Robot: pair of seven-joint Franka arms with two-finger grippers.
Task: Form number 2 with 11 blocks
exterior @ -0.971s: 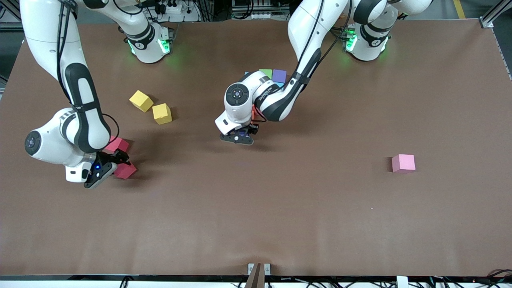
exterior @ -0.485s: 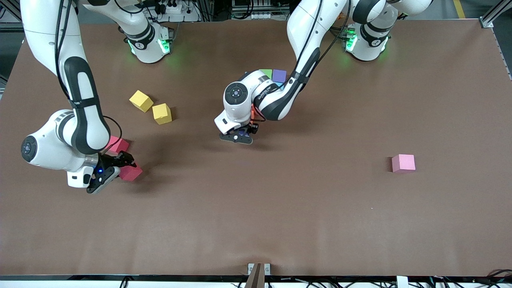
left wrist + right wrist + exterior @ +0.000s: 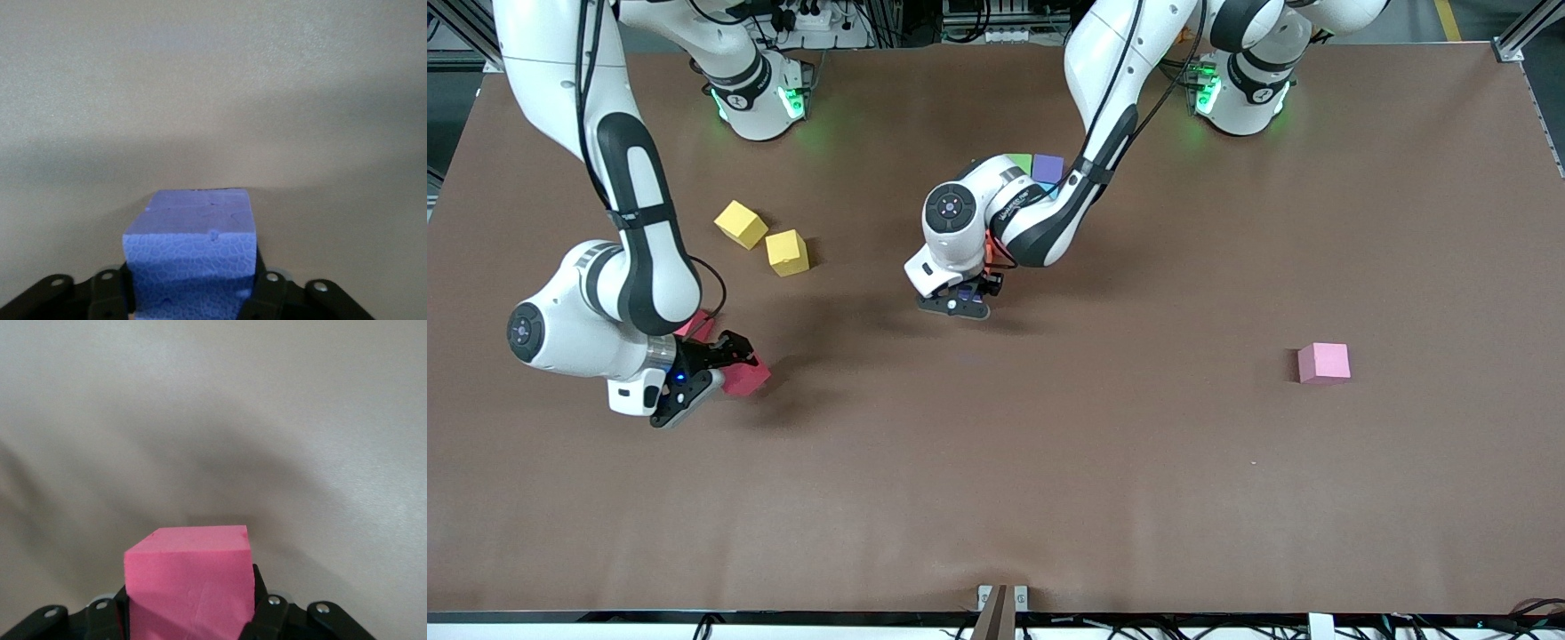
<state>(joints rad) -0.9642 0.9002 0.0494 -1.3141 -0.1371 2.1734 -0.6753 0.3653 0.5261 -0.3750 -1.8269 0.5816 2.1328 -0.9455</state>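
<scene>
Blocks: you have green (image 3: 1018,163) and purple (image 3: 1048,167) cubes at upper centre, a pink cube (image 3: 1323,362) at right | left end effector (image 3: 959,305) at centre, fingers either side of a purple cube (image 3: 191,257), grip unclear | right end effector (image 3: 710,372) at lower left clamps a pink-red cube (image 3: 189,581) above the desk (image 3: 1049,462).

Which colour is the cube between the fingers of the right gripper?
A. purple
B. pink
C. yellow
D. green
B: the right wrist view shows a pink cube between the fingers of the right gripper; the purple cube is at the left gripper.
</scene>
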